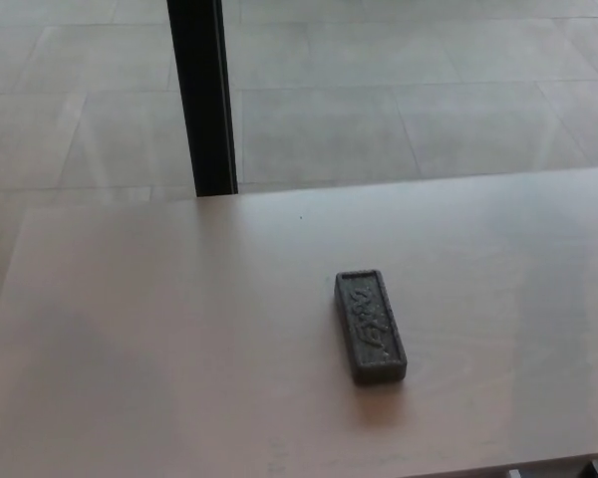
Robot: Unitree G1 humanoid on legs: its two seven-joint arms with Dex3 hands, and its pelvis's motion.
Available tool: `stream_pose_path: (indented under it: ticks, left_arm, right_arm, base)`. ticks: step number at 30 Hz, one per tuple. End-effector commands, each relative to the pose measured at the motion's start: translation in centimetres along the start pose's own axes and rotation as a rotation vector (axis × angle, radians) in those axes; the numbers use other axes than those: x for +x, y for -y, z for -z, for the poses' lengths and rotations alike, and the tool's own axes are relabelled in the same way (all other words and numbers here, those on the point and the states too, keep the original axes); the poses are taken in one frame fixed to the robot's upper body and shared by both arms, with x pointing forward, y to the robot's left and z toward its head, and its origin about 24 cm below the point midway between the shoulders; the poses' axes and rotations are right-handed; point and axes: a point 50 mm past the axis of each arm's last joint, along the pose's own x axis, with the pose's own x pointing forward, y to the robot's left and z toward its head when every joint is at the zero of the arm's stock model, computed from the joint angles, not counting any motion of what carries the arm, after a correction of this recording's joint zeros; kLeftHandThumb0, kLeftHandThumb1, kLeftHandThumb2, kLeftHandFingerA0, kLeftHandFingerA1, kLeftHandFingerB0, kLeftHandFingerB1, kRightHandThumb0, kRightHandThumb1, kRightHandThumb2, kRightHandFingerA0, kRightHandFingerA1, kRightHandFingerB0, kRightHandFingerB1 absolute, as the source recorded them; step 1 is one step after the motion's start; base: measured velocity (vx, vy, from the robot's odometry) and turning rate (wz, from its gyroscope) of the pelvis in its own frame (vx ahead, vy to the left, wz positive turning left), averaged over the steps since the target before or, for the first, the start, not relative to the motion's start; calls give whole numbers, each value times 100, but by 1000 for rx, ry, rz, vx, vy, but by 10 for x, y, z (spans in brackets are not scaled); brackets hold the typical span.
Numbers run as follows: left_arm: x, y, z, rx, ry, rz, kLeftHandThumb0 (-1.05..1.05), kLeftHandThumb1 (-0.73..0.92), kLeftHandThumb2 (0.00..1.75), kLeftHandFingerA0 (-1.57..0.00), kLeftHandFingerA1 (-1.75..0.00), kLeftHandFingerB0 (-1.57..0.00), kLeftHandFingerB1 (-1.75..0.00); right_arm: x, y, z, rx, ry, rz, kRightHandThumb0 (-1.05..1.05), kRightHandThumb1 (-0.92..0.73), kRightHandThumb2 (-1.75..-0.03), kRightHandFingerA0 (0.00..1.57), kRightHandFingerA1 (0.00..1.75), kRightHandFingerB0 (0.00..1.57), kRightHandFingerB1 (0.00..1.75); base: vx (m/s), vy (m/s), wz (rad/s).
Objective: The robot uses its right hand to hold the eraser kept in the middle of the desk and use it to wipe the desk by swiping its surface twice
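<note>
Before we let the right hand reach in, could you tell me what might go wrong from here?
The eraser lies flat and low on the smooth desk, so fingers may push it along rather than grip it. It also sits fairly near the desk's front edge, so a nudge or long swipe could send it off. Neither hand is in view yet.

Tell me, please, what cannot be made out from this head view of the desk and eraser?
- Both robot hands: outside the head view, so their state is unknown.
- Markings on the eraser: too small and blurred to read.
- The desk: cut off by the left, right and bottom edges.
- The black post: its top is cut off, its base is hidden behind the desk.
</note>
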Motion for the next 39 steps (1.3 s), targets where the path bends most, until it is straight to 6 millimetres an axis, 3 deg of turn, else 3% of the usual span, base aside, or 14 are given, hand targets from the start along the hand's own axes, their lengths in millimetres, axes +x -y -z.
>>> stream_pose_path:
  ticks: [1, 3, 8, 9, 18, 19, 21, 22, 23, 29, 35, 36, 38, 39]
  left_arm:
    - [-1, -6, -10, -15, 86, -7, -69, 82, 65, -54, -111, -45, -82]
    - [1, -5, -14, -18, 84, -13, -67, 82, 64, -54, -111, -45, -79]
    - [2, -4, -16, -37, 83, -8, -68, 81, 63, -54, -107, -47, -79]
    - [3, -2, -18, -36, 87, -8, -68, 81, 63, -56, -110, -49, -83]
    - [4, 1, -20, -36, 104, 6, -68, 81, 63, -52, -105, -46, -79]
    - [4, 1, -19, -36, 105, 6, -72, 59, 100, -57, -94, -47, -76]
    - [3, 1, -18, -38, 105, 7, -72, 59, 100, -57, -94, -47, -76]
    - [3, 0, -17, -21, 105, 6, -71, 80, 65, -54, -107, -44, -79]
    - [3, 0, -17, -6, 100, 2, -72, 80, 62, -56, -107, -45, -80]
    - [3, 0, -15, -36, 96, 2, -69, 79, 63, -51, -112, -46, -82]
    - [1, -2, -15, -16, 108, 5, -71, 81, 64, -54, -111, -46, -82]
    - [2, -2, -15, -18, 102, 6, -70, 81, 64, -56, -109, -49, -83]
    - [2, -2, -15, -18, 99, 8, -70, 81, 64, -56, -109, -49, -83]
    - [2, -2, -14, -28, 99, 11, -68, 81, 63, -53, -107, -46, -78]
  right_arm:
    - [-32, -117, 7, 50, -83, -385, -12, -47, -131, 105, 175, 81, 156]
    - [-47, -144, 23, 20, -154, -475, -15, -47, -128, 108, 175, 84, 155]
    - [-63, -167, 47, -67, -229, -543, -17, -44, -139, 105, 175, 83, 156]
    - [-65, -169, 51, -99, -241, -550, -20, -40, -139, 102, 175, 79, 167]
    - [-78, -165, 80, -116, -323, -533, -19, -47, -132, 101, 175, 73, 168]
    - [-80, -164, 83, -128, -328, -535, -21, -46, -133, 102, 175, 73, 168]
    - [-82, -163, 86, -143, -334, -539, -21, -46, -133, 102, 175, 73, 168]
    - [-86, -162, 91, -176, -358, -540, -21, -46, -134, 102, 175, 75, 166]
    - [-89, -162, 93, -175, -365, -547, -22, -46, -131, 101, 175, 74, 169]
    - [-104, -157, 109, -248, -390, -562, -23, -45, -129, 100, 175, 81, 166]
    - [-125, -151, 128, -259, -494, -551, -24, -51, -119, 93, 175, 75, 168]
    - [-132, -151, 132, -270, -498, -566, -27, -50, -118, 125, 145, 103, 133]
    - [-136, -152, 134, -268, -506, -567, -27, -50, -118, 125, 145, 103, 133]
    - [-140, -153, 136, -265, -509, -578, -20, -48, -125, 98, 175, 79, 166]
  base:
    - [0, 0, 0]
    - [0, 0, 0]
    - [0, 0, 0]
    - [0, 0, 0]
    - [0, 0, 0]
    - [0, 0, 0]
    - [0, 0, 0]
    - [0, 0, 0]
    - [0, 0, 0]
    - [0, 0, 0]
    - [0, 0, 0]
    - [0, 0, 0]
    - [0, 0, 0]
    - [0, 0, 0]
